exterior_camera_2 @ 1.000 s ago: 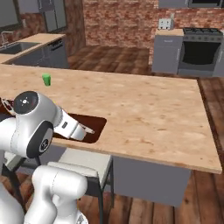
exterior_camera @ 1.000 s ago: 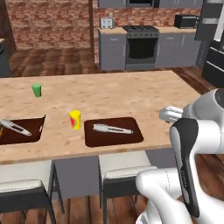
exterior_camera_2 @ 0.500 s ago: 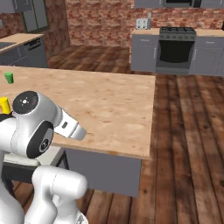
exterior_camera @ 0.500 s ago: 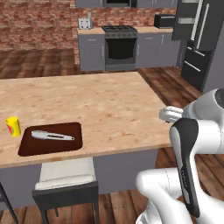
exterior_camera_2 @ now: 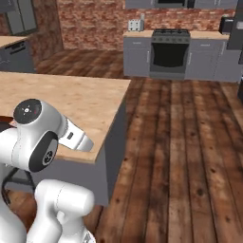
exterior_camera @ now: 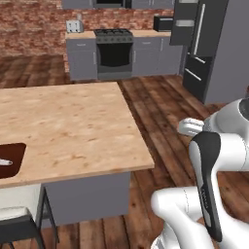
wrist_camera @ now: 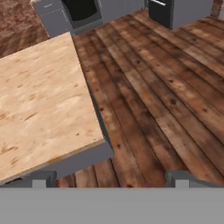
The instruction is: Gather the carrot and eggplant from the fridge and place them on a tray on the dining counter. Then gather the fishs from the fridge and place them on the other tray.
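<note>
Left base view: one tray [exterior_camera: 10,159] at the bench's [exterior_camera: 68,126] left edge holds a pair of tongs; tool [wrist_camera: 111,176] released, empty.

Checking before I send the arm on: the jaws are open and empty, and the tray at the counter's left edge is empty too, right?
Not quite. The tray is not empty: the left base view shows the end of a pair of silvery tongs lying in it. The jaws are open and empty, as the hand view shows, with the gripper over the wooden floor beside the dining counter.

Dining counter [wrist_camera: 39,96] corner beside wood floor [wrist_camera: 166,87].
</note>
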